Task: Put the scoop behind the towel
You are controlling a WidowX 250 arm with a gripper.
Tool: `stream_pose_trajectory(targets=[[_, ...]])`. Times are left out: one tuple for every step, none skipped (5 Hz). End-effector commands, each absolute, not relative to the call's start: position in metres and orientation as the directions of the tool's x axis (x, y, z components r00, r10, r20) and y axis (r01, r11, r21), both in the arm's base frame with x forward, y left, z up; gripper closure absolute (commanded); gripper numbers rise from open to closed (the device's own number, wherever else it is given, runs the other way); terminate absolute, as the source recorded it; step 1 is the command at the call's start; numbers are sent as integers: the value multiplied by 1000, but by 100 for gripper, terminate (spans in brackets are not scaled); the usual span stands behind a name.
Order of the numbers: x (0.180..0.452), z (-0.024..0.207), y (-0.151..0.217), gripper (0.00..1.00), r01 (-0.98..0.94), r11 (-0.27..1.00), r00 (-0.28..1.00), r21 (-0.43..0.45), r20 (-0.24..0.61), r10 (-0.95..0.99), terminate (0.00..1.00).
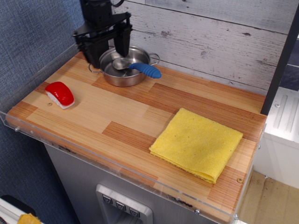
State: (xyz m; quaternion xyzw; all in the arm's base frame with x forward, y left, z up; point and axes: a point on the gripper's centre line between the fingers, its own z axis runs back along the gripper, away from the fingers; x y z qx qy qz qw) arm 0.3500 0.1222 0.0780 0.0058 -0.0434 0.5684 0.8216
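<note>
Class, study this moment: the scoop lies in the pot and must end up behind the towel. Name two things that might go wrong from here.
1. The scoop rests with its bowl inside the pot and its handle over the rim; lifting it may tip or drag the pot.
2. The strip between the towel and the wall looks narrow, so the scoop may land on the cloth.
</note>
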Motion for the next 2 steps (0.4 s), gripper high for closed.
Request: stream_pose_trajectory(targets=[[383, 82, 130, 0, -931, 355, 347, -82, 100, 933, 0], [388, 75, 128, 0, -932, 352, 346, -86, 75, 935, 0]])
